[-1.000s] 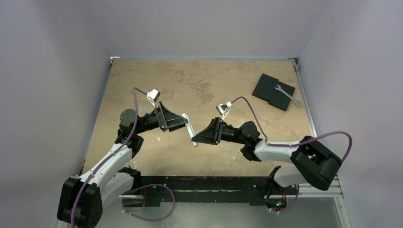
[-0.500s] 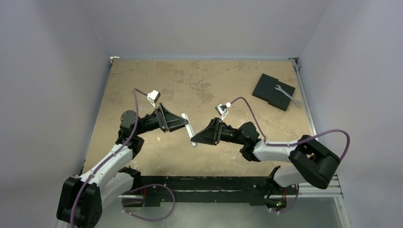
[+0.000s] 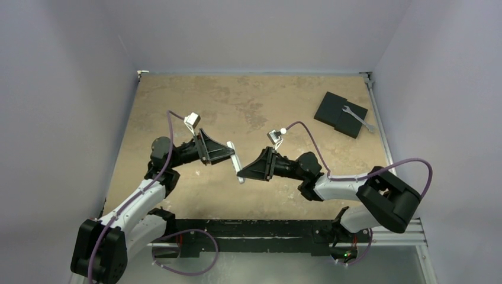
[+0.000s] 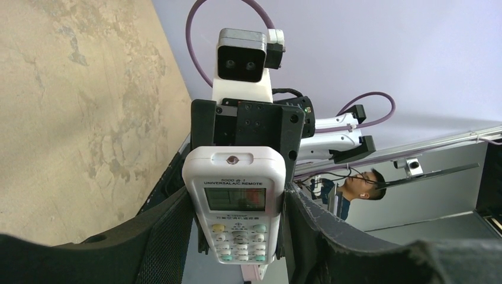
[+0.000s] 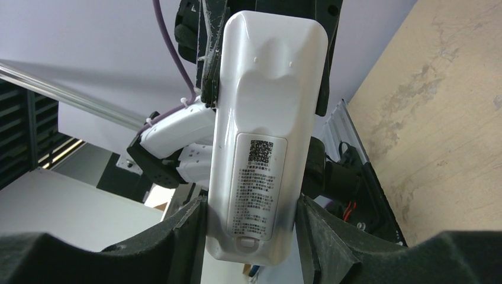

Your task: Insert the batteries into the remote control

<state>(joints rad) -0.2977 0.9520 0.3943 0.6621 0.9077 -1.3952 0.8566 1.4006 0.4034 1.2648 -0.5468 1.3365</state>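
Left pincer just clamped onto the remote control. A second ago its jaws stood wider around it, and now both fingers press the long edges, with the screen and buttons facing its wrist cam. That leaves the remote pinched by both arms, up in the air over mid-table, a hair toward 7 o'clock from centre. The right pincer hasn't budged and is grasping the same remote, labelled back toward its own cam. This looks like a handover, or a two-handed brace for working the back cover, which seems to be on for now. No batteries show up in any view, so loading looks a way off. Out at 2 o'clock sits the black pad with the wrench lying on it.
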